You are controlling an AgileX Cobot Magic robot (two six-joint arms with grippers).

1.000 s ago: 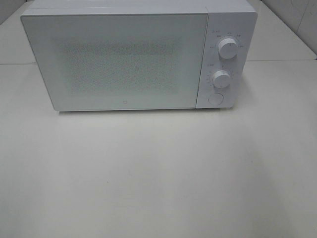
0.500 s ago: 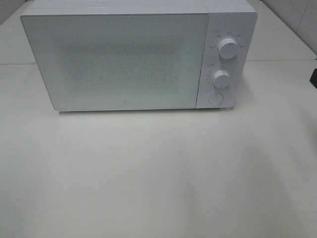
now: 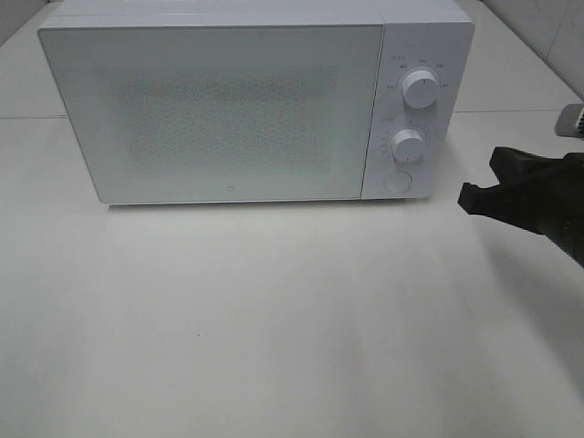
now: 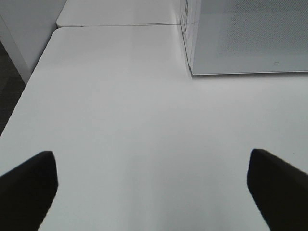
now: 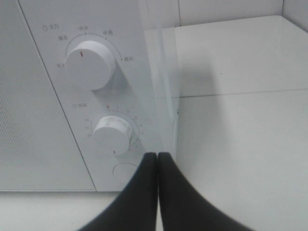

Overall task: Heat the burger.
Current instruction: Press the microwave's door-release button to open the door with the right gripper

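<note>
- surface: I see a plain white matte table (image 3: 274,319); a seam line shows on both sides of the microwave, with a second white slab butted on behind it
- room: pale tiled wall (image 3: 547,32) at the far right corner in the high view; the left wrist view shows the table's side edge, dark floor (image 4: 7,96) past it and a white panel (image 4: 29,29) standing next to that
- microwave (image 3: 219,109): white, at the far middle of the table, front towards the high camera; door (image 3: 214,114) flush shut; its window is a fine dot mesh I can't see through
- controls on the microwave's right strip: upper knob (image 3: 419,88), lower knob (image 3: 408,145), round button (image 3: 395,182), stacked in that order
- burger: I can't see it in any view, so I can't tell where it is
- right gripper (image 5: 158,156): dark fingers pressed tip to tip, holding nothing; it reaches in from the right edge of the high view, above the table, near the microwave's front right corner but apart from it; its camera faces the two knobs
- left gripper (image 4: 151,161): fingers spread wide over bare table, nothing between them; outside the high view; the microwave's front left corner is ahead of it, well apart
</note>
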